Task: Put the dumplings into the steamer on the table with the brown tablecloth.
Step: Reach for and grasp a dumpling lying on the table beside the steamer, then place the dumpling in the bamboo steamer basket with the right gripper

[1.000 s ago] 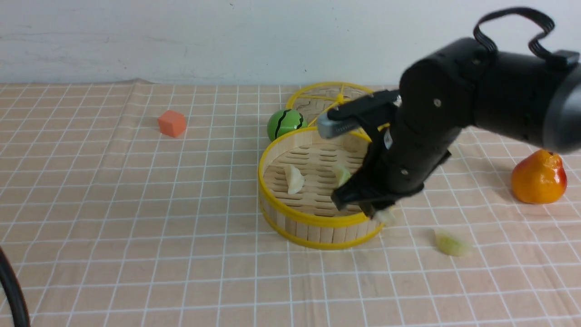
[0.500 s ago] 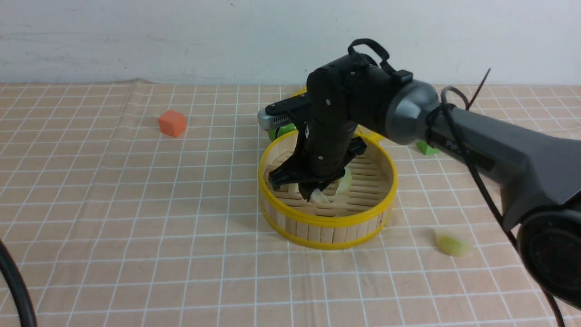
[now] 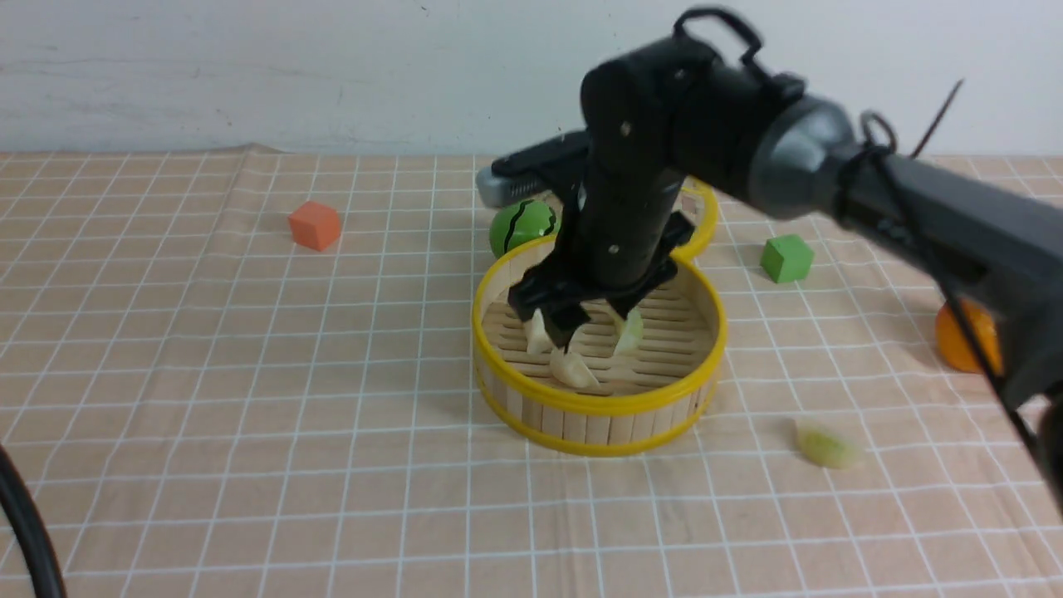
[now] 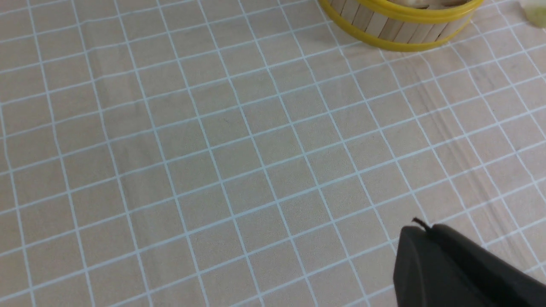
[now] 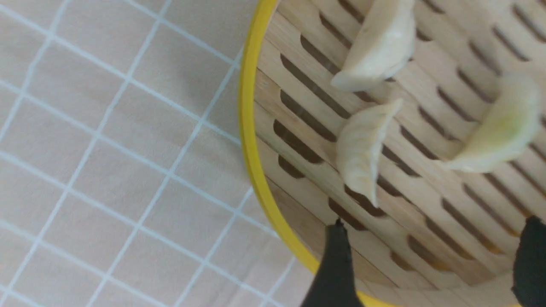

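- The right jaws, which a moment ago pinched a cream dumpling low inside the steamer (image 3: 598, 404), now stand spread wide with nothing between them. In the right wrist view both fingertips (image 5: 337, 264) are well apart over the slatted floor.
- That released cream dumpling (image 3: 573, 370) lies on the slats just below the jaws, clear of both tips and inside the near yellow rim.
- The right arm (image 3: 913, 208) has also lifted a little, so the jaws hang above the basket, not down in it.
- Just beyond the jaws' drop spot rests the other cream dumpling (image 3: 538, 332). A pale green dumpling (image 3: 631, 332) lies off to one side of them, also on the steamer floor.
- That makes three of the four dumplings in place, so this delivery looks finished.
- The last pale green dumpling (image 3: 826, 448) sits on the brown tablecloth (image 3: 249, 374), outside the steamer and well apart from the jaws, towards the side the right arm reaches in from.
- It is likely the next target: the open right jaws would need to clear the rim, then come down around it.
- The left jaws are closed and hold nothing, far from the steamer over bare cloth.
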Controlling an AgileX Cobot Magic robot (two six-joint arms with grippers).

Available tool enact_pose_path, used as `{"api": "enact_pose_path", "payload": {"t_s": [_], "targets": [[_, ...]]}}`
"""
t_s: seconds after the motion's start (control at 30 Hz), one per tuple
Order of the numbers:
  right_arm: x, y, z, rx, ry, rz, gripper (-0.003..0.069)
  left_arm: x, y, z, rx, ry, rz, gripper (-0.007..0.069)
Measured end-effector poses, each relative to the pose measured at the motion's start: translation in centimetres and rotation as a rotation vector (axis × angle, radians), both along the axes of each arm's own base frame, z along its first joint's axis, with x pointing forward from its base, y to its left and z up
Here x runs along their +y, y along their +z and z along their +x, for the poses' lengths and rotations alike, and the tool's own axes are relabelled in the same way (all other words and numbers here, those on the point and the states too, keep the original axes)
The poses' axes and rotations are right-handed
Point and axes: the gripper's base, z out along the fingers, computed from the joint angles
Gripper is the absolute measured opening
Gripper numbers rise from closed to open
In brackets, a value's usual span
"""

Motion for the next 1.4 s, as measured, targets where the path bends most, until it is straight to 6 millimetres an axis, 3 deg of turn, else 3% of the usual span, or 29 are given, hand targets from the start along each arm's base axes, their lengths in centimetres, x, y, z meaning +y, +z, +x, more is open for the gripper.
{"api": "enact_pose_path", "payload": {"t_s": [0.07, 0.1, 0.13, 0.2, 0.27, 0.33, 0.4, 0.53, 0.63, 0.9, 1.0, 1.13, 1.17, 1.27, 1.33, 1.4], "targets": [[-1.3, 2.9, -0.9, -0.061, 0.029, 0.003, 0.0522, 0.0, 0.0, 0.0, -0.003, -0.001, -0.002, -0.0014], [-1.5, 3.1, -0.9, -0.063, 0.028, -0.001, 0.0522, 0.0, 0.0, 0.0, -0.003, -0.001, -0.002, -0.0014], [-3.6, 4.8, -1.7, -0.086, 0.016, -0.003, 0.0521, -0.1, 0.1, 0.1, -0.017, -0.003, -0.012, -0.0014], [-5.8, 4.6, -2.0, -0.062, -0.020, -0.022, 0.0518, -0.2, 0.2, 0.2, -0.030, -0.005, -0.020, -0.0014], [-8.8, 2.6, -2.5, 0.018, -0.076, -0.071, 0.0514, -0.2, 0.4, 0.2, -0.043, -0.008, -0.029, -0.0014], [-10.3, 1.3, -2.8, 0.065, -0.105, -0.098, 0.0514, -0.3, 0.4, 0.2, -0.043, -0.009, -0.033, -0.0014], [-13.6, -2.4, -3.6, 0.144, -0.171, -0.142, 0.0513, -0.3, 0.4, 0.2, -0.040, -0.011, -0.036, -0.0014], [-16.3, -6.9, -3.8, 0.141, -0.216, -0.138, 0.0513, -0.3, 0.4, 0.2, -0.037, -0.014, -0.041, -0.0014], [-16.8, -9.2, -3.4, 0.107, -0.181, -0.138, 0.0513, -0.3, 0.4, 0.2, -0.037, -0.014, -0.041, -0.0014], [-16.4, -12.6, -1.7, 0.055, -0.075, -0.158, 0.0510, -0.4, 0.3, 0.3, -0.030, -0.015, -0.040, -0.0013], [-16.4, -13.6, -1.6, 0.078, -0.053, -0.181, 0.0451, -0.6, 0.1, 0.6, -0.007, -0.013, -0.024, -0.0013], [-16.5, -13.5, -1.5, 0.080, -0.046, -0.196, 0.0214, -0.8, -0.1, 0.8, 0.013, -0.012, -0.012, -0.0013], [-16.5, -13.2, -1.4, 0.086, -0.047, -0.198, 0.0191, -0.8, -0.1, 0.8, 0.015, -0.012, -0.011, -0.0013], [-16.2, -11.8, -0.9, 0.089, -0.060, -0.183, 0.0209, -0.8, -0.1, 0.9, 0.016, -0.012, -0.010, -0.0013], [-15.2, -9.0, -0.3, 0.065, -0.070, -0.132, 0.0210, -0.8, -0.1, 0.9, 0.016, -0.012, -0.010, -0.0013], [-14.3, -7.6, -0.1, 0.051, -0.067, -0.097, 0.0210, -0.8, -0.1, 0.9, 0.016, -0.012, -0.010, -0.0013]]}}
